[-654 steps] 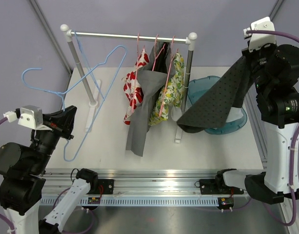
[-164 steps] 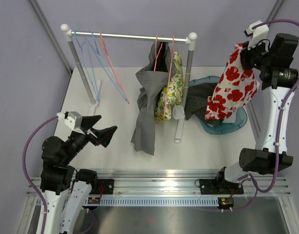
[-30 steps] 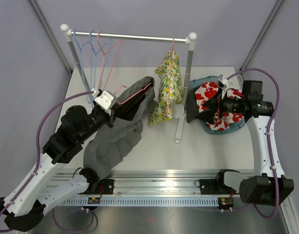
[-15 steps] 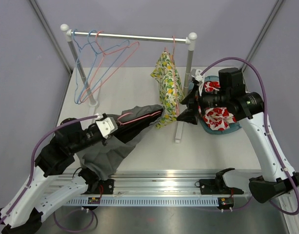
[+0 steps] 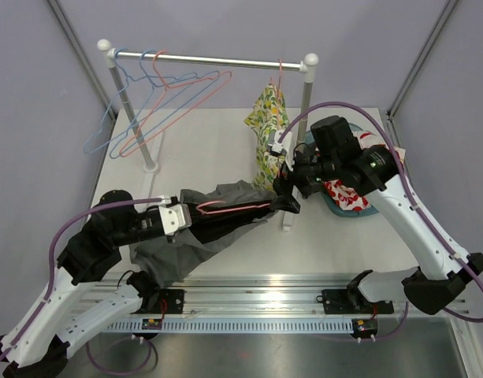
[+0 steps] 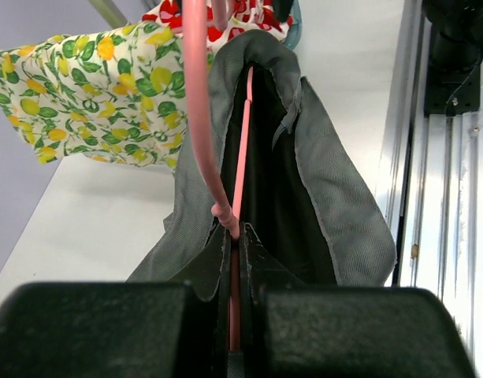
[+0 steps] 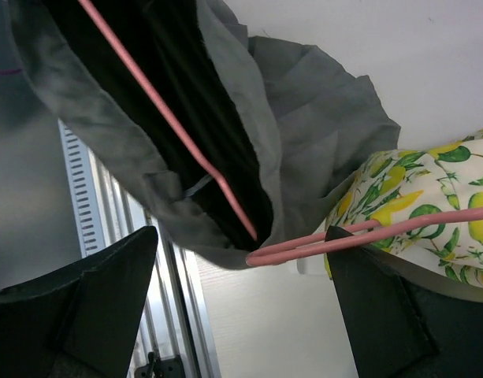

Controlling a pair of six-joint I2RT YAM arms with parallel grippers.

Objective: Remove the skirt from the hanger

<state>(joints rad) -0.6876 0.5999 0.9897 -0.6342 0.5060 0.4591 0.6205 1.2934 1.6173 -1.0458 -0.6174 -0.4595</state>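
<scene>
I had L gripper (image 6: 235,236) clamped on pink hanger (image 6: 195,118), R gripper (image 7: 241,268) agape at grey skirt (image 7: 320,134) edge; next probably needed fabric pinched, pulled off.

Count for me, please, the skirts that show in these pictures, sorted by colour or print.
Grey skirt: 1
Lemon-print skirt: 1
Red-flower skirt: 1
Total: 3 in view; the basin is partly hidden, so it may hold more.
</scene>
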